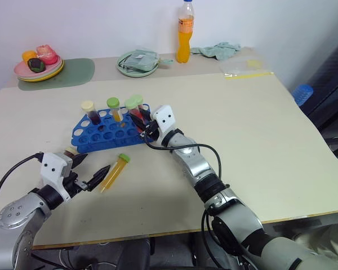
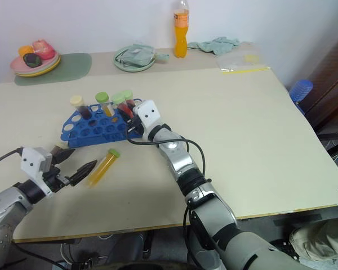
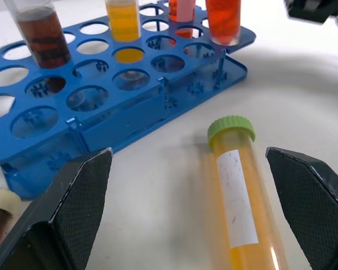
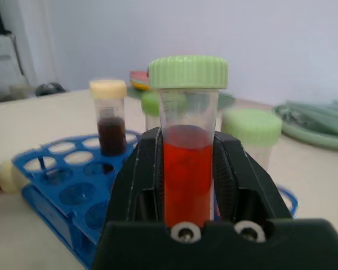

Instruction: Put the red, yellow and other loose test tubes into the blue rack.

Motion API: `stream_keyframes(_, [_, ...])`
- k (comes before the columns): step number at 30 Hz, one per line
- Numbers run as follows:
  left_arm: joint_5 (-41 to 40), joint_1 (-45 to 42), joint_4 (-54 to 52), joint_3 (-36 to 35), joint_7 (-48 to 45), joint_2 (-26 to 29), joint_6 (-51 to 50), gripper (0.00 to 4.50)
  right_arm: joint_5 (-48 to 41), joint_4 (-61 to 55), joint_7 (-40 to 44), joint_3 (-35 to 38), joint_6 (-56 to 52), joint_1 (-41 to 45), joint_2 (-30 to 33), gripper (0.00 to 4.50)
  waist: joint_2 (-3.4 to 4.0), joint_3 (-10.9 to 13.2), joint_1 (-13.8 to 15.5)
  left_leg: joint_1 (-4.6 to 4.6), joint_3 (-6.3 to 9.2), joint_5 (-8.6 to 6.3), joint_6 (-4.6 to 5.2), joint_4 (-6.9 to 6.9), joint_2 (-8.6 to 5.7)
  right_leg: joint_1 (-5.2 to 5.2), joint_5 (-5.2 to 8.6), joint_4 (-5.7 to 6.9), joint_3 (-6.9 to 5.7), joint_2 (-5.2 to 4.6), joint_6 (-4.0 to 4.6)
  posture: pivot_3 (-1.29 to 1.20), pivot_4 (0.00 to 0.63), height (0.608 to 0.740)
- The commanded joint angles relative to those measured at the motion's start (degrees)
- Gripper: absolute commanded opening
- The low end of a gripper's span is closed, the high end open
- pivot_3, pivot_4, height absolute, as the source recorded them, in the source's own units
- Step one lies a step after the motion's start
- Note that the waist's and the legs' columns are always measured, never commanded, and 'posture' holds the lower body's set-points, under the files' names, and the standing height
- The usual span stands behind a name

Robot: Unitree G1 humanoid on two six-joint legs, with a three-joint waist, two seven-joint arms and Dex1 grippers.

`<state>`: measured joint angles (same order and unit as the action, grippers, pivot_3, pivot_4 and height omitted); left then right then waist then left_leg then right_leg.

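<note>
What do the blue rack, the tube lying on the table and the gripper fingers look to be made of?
Blue rack: glossy see-through blue plastic, probably acrylic; holes and tabs look cleanly cut. Lying tube: clear smooth wall showing yellow liquid, plastic or glass unclear, with a ribbed green plastic cap and white paper label. Left gripper fingers: matte black, likely plastic, with a finely textured pad, perhaps rubber.

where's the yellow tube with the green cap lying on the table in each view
Left eye view: yellow tube lies on the table in front of the blue rack, by the left hand.
Right eye view: same spot, lower left of centre.
Left wrist view: lower middle, between the open fingers.
Right wrist view: not in it.
Shared landmark: the blue rack.
</note>
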<state>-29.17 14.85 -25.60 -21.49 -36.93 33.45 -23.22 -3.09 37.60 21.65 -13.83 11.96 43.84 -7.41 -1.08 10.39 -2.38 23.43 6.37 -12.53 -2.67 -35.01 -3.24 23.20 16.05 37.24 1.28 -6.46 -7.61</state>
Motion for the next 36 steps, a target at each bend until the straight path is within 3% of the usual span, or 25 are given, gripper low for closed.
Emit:
stream_keyframes(1, [0.33,-0.39,-1.55,0.41,0.56,-0.28,0.74,4.5,-0.53,-0.85,0.76,0.59,1.29,1.35,-2.88,0.73,0.0,0.0,-0.1,0.0,0.0,0.0,0.0,0.0,0.0,0.0,0.0,0.01,0.0,0.0,0.0,0.0,0.15,0.74])
stream_keyframes(3, [0.45,-0.4,-1.52,0.68,0.68,-0.34,0.88,4.5,-2.06,-2.41,3.26,0.48,0.53,0.42,-2.84,0.73,0.0,0.0,-0.16,0.0,-0.01,0.0,0.0,0.0,0.0,0.01,0.0,0.0,0.01,0.0,0.0,0.0,0.15,0.74])
stream_keyframes(9, [-0.17,-0.75,-2.26,-0.16,1.98,-0.14,-0.71,4.5,-3.44,-12.32,5.04,0.22,0.5,-2.92,-1.79,3.59,0.02,0.02,-0.12,0.0,-0.01,0.0,0.0,0.01,0.01,0.02,0.0,0.0,0.01,0.0,0.0,0.0,0.15,0.74])
stream_keyframes(14, [-2.16,-1.8,-5.73,-0.95,4.27,2.48,-7.86,4.5,-6.55,-25.65,7.55,0.21,-6.26,-7.07,0.72,3.59,0.01,0.01,-0.03,0.0,0.01,0.0,0.0,0.01,0.02,0.01,0.0,0.01,0.01,0.0,0.0,0.0,0.15,0.74])
stream_keyframes(19, [-9.97,-12.54,-11.52,-0.88,10.99,10.89,-29.96,4.5,-9.13,-35.82,10.59,1.63,-13.24,-10.9,6.76,3.59,0.0,0.02,0.58,0.02,0.16,0.0,0.0,-0.08,-0.01,0.02,0.0,0.0,-0.11,0.0,-0.01,0.0,0.15,0.74])
stream_keyframes(22, [-10.32,-21.51,-14.44,4.49,15.48,17.05,-44.54,4.5,-10.41,-39.63,13.1,2.14,-16.18,-12.22,10.66,3.59,0.01,0.02,0.14,0.02,0.15,0.0,0.01,-0.08,-0.05,-0.1,-0.01,0.01,-0.11,-0.02,-0.02,0.0,0.15,0.74])
stream_keyframes(24, [-12.32,-29.7,-12.7,7.15,17.69,18.85,-60.32,4.5,-11.27,-42.16,15.6,2.13,-17.89,-12.77,13.67,3.59,0.01,0.03,0.06,0.02,0.11,0.0,0.01,-0.06,-0.05,-0.07,0.0,0.06,-0.08,0.02,-0.02,0.0,0.15,0.74])
stream_keyframes(26, [-16.02,-35.76,-8.15,10.41,19.63,21.14,-68.37,4.5,-12.6,-44.56,18.28,2.17,-19.77,-13.27,16.5,3.59,0.01,0.03,-0.29,0.01,0.1,0.0,0.01,-0.07,-0.04,-0.08,0.0,0.07,-0.08,0.06,-0.03,0.0,0.15,0.74])
stream_keyframes(28, [-19.15,-39.46,-6.07,13.73,22.42,22.52,-69.28,4.5,-14.69,-47.36,21.43,2.28,-22.31,-14.01,19.5,3.59,0.01,0.04,-0.68,0.0,0.07,0.0,0.01,-0.06,0.02,-0.05,0.0,0.05,-0.04,0.15,-0.03,0.0,0.15,0.74])
stream_keyframes(32, [-28.6,-42.39,-4.3,19.94,31.62,19.23,-69.28,4.5,-21.68,-56.72,30.84,1.55,-31.49,-17.17,29.43,3.59,0.0,0.06,0.02,0.03,0.08,-0.01,0.03,-0.04,0.04,-0.06,0.01,-0.01,-0.04,0.1,-0.02,0.0,0.15,0.74])
stream_keyframes(36, [-32.29,-42.75,-0.34,22.38,42.44,16.85,-69.28,4.5,-26.15,-60.99,34.48,1.12,-38.59,-18.85,34.65,3.59,-0.07,0.06,0.15,0.03,0.09,-0.01,0.03,-0.12,0.0,-0.09,0.01,0.0,-0.04,0.01,-0.03,0.0,0.15,0.74])
